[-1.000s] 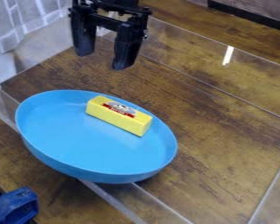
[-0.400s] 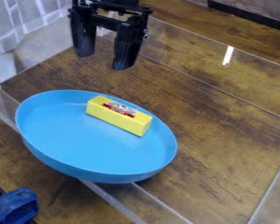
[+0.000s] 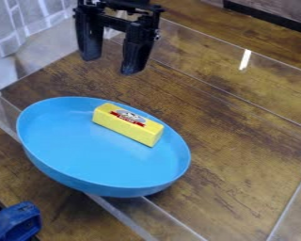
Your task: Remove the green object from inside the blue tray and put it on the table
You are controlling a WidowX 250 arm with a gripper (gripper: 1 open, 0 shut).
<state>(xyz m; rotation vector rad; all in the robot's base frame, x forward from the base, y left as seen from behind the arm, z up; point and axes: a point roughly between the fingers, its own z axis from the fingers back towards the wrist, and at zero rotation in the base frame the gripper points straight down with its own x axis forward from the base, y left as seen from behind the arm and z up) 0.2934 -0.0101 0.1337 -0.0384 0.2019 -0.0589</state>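
Observation:
The green object, a small block that looks bright yellow with a red-and-white label on top, lies inside the blue tray, toward its far side. The tray is a large shallow oval dish resting on the dark brown wood-grain table at the near left. My gripper hangs above the table behind the tray, up and slightly left of the block. Its two black fingers point downward, stand open and hold nothing.
Clear acrylic panels edge the table on the left and across the front. A dark blue plastic thing lies at the bottom left corner, outside the panel. Bare tabletop stretches to the right of the tray.

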